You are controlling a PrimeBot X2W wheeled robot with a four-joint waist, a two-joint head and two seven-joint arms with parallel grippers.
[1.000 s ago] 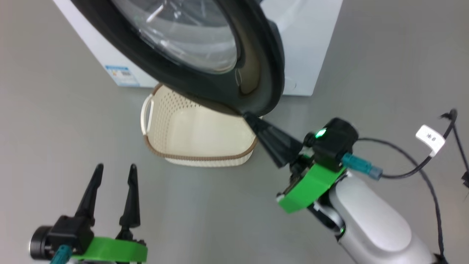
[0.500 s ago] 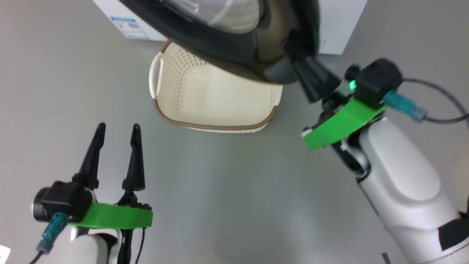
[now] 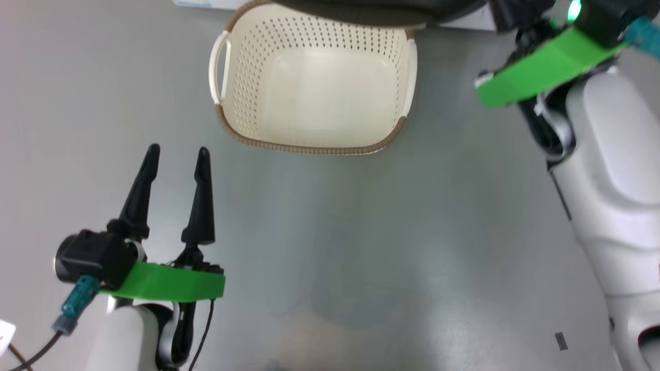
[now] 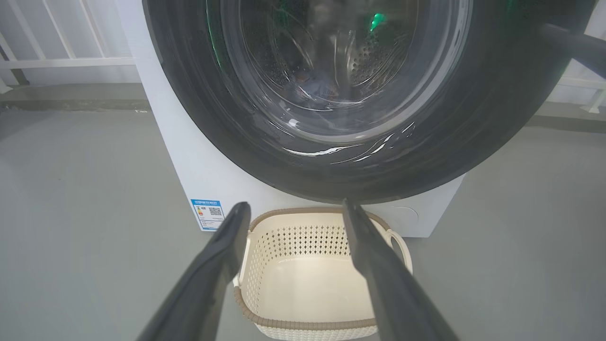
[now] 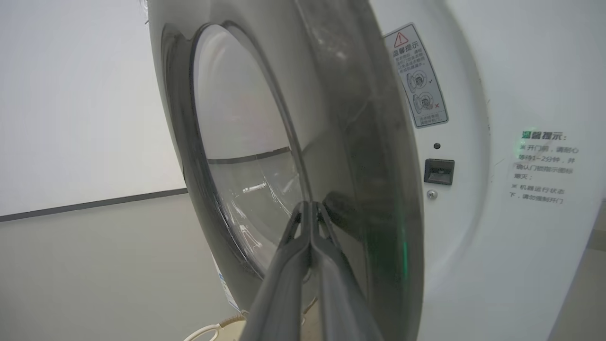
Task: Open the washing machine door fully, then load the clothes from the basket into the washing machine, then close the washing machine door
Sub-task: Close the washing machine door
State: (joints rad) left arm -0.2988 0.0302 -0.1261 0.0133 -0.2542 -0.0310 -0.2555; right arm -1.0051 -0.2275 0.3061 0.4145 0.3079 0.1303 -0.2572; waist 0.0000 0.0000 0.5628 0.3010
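Observation:
The cream basket (image 3: 309, 149) stands on the floor with nothing in it, just before the white washing machine (image 4: 189, 175). The washing machine door (image 4: 189, 118) stands slightly ajar, its black rim over the basket's far edge (image 3: 371, 10). Through the glass a dim bluish shape (image 4: 312, 90) lies in the drum, too blurred to name. My right gripper (image 5: 311, 204) is shut, its tips pressed on the door's outer face (image 5: 378, 166). My left gripper (image 3: 178, 151) hangs open and holds nothing, short of the basket (image 4: 307, 324).
Grey floor spreads around the basket. The machine's front shows a latch socket (image 5: 439, 171) and a warning label (image 5: 416, 76) beside the door gap. A white railing (image 4: 61, 61) runs behind the machine. My right forearm (image 3: 608, 154) fills the right side.
The head camera has tipped down, so the whole picture slid up. My right gripper has pushed forward with the door's edge, swinging the door toward the machine. The left gripper has stayed open.

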